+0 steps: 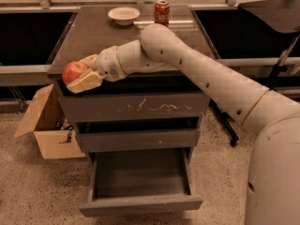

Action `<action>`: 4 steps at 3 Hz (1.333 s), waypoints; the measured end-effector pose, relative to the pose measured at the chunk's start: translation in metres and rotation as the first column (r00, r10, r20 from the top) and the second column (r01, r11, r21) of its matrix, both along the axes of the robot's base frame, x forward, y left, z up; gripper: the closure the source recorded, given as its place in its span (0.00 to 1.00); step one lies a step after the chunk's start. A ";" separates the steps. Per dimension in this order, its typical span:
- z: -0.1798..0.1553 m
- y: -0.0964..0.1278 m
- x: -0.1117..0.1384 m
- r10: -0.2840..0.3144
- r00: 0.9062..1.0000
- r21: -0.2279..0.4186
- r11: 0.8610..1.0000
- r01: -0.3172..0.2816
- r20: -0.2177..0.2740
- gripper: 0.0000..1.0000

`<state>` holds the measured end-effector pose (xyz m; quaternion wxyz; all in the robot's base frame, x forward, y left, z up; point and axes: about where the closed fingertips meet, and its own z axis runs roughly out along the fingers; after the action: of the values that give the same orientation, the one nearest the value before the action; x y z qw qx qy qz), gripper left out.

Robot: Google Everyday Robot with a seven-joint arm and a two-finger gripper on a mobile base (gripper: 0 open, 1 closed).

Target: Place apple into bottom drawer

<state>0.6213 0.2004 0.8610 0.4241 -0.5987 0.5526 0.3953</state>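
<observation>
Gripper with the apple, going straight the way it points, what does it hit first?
Probably nothing: the gripper, jaws shut on the apple, points toward the picture's left, off the front corner of the cabinet. That line looks free to the frame edge; the cardboard box sits lower, though depth is unclear.

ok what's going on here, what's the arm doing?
The gripper is shut on the apple, holding it over the front left corner of the cabinet top. The bottom drawer below is pulled open, and the apple is not in it yet. A bowl and a soda can sit at the back of the top.
</observation>
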 end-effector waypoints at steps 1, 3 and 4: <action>-0.002 0.002 -0.002 0.004 1.000 -0.009 1.000 -0.004 -0.003 1.00; -0.023 -0.001 -0.025 0.008 0.999 -0.094 0.996 -0.011 -0.033 1.00; -0.060 -0.016 -0.065 -0.022 0.995 -0.156 0.988 0.006 -0.102 1.00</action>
<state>0.5564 0.1848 0.8010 0.3496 -0.6051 0.6071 0.3784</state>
